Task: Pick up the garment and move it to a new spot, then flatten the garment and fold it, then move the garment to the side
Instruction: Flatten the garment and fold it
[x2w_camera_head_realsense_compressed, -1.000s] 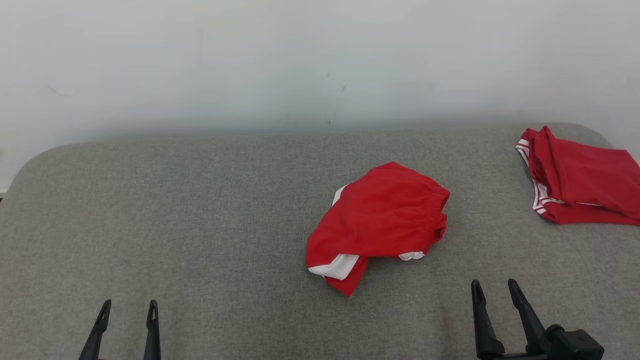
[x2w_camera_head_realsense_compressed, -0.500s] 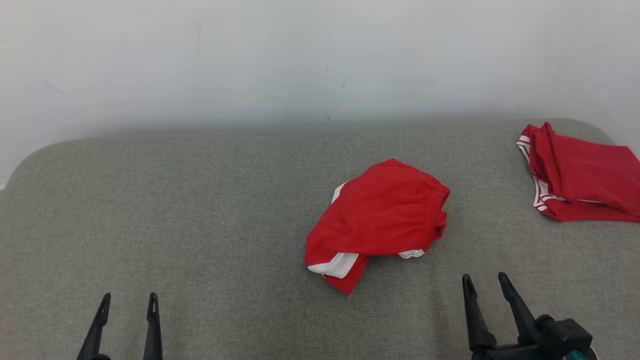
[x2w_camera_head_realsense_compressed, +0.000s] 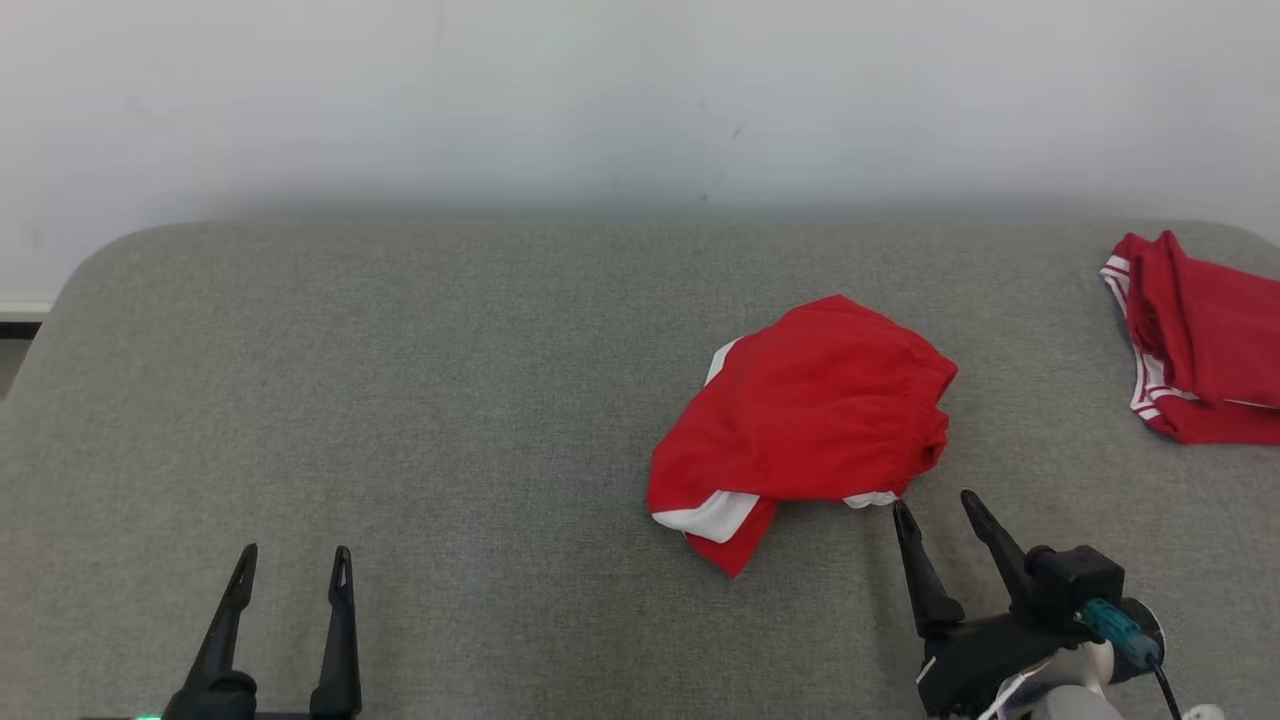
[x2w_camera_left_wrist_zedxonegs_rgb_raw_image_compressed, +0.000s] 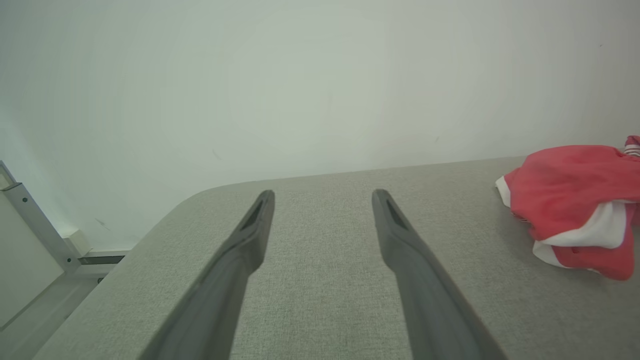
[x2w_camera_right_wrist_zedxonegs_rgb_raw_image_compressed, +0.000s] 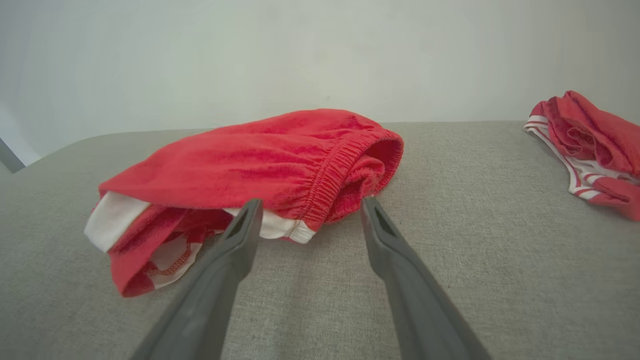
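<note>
The grey padded surface (x2w_camera_head_realsense_compressed: 450, 400) spans the head view, with its far edge against a pale wall (x2w_camera_head_realsense_compressed: 600, 100). The red garment (x2w_camera_head_realsense_compressed: 810, 410), trimmed in white, lies crumpled to the right of the surface's centre, its elastic waistband toward the right edge. A second red garment (x2w_camera_head_realsense_compressed: 1210, 350) with white stripes lies at the far right corner, well apart from the first. The right gripper (x2w_camera_head_realsense_compressed: 932, 500) is spread open and empty by the near edge. Its fingertips are just beside the garment's near right hem; contact cannot be determined. The left gripper (x2w_camera_head_realsense_compressed: 295, 550) is likewise spread open and empty toward the near left corner, well apart from the garment.
</note>
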